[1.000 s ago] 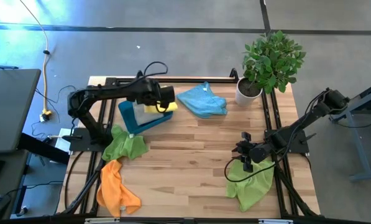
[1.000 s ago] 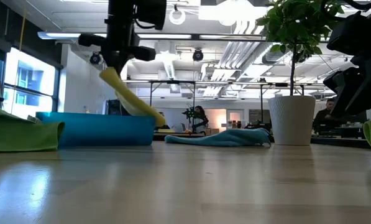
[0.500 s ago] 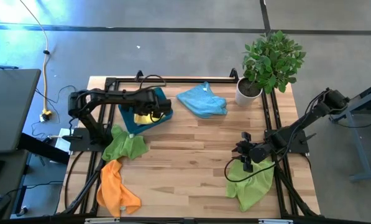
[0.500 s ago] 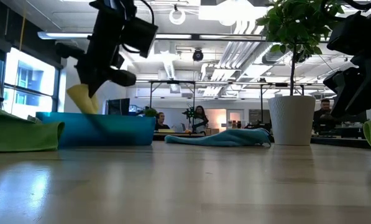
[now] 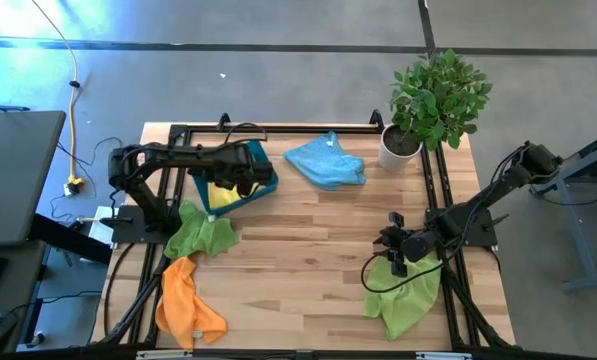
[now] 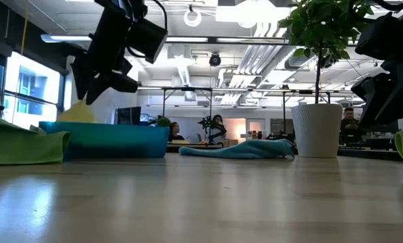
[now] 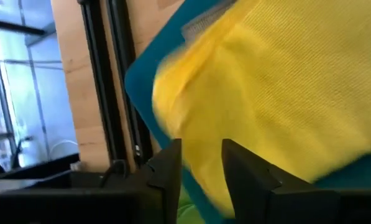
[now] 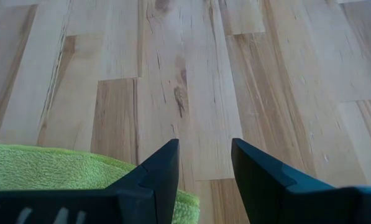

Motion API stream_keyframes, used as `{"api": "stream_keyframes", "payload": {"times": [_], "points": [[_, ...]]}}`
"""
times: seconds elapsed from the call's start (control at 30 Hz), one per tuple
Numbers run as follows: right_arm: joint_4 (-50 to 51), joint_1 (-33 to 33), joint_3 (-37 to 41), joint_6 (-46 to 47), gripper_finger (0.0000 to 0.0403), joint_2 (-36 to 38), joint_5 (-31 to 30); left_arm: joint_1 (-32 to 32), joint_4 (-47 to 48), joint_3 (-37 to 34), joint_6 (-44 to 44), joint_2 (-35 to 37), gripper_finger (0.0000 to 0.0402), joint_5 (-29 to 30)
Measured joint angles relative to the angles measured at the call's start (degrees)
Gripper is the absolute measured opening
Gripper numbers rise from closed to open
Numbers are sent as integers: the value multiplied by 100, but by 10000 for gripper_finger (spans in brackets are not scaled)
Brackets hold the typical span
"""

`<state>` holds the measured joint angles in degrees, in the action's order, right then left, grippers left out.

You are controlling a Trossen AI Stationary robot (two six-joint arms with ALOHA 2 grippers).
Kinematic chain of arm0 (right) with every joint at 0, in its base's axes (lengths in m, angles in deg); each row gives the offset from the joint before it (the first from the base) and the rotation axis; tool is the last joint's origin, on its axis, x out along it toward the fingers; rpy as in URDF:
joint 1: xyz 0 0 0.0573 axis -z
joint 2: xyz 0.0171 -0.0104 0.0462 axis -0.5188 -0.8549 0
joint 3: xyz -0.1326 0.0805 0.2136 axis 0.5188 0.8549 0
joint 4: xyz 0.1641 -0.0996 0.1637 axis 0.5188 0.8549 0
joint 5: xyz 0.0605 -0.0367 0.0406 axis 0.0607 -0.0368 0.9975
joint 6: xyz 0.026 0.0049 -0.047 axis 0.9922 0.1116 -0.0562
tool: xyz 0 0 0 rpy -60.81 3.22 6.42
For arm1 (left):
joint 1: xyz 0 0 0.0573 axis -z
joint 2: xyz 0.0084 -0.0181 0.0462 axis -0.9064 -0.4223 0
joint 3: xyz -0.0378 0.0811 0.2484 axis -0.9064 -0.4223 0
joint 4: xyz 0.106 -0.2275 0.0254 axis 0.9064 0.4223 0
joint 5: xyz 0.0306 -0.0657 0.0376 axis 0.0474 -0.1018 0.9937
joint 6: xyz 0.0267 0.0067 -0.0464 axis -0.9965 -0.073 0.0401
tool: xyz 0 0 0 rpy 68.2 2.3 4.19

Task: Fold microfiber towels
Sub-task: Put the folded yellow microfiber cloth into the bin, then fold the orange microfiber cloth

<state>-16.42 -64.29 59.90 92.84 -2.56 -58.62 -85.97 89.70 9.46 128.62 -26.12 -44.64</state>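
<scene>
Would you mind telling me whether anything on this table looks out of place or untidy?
Yes: the lime green towel at the right front lies crumpled on the table. The orange towel and another green towel lie crumpled on the left, and the blue towel is bunched beside the potted plant.

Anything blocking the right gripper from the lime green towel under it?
Nothing visible. The right gripper hangs part open over the right part of the table; the lime green towel lies just below and beside it, with only bare wood ahead of its fingers.
</scene>
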Motion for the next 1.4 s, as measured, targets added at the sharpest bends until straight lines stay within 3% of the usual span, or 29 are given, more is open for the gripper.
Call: {"api": "stream_keyframes", "payload": {"times": [0.3, 0.6, 0.83, 0.93, 1.07, 1.4], "points": [[-1, 1, 0, 0, 139, -2, 1, 130, 30, 358, -1074, 336, 140, 25], [0, 2, 0, 0, 139, -2, 0, 1420, -1072, 356, -2591, 740, 134, -158], [0, 2, 0, 0, 139, -2, 0, 2290, -2825, 352, -3813, 666, 133, -263], [-2, 2, 0, 0, 139, -2, 0, 2489, -3311, 358, -3861, 678, 133, -258], [0, 2, 0, 0, 139, -2, 1, 2725, -3186, 356, -3785, 718, 133, -330], [0, 1, 0, 0, 139, -2, 0, 4004, -2191, 228, -2712, 711, 133, -1917]]}}
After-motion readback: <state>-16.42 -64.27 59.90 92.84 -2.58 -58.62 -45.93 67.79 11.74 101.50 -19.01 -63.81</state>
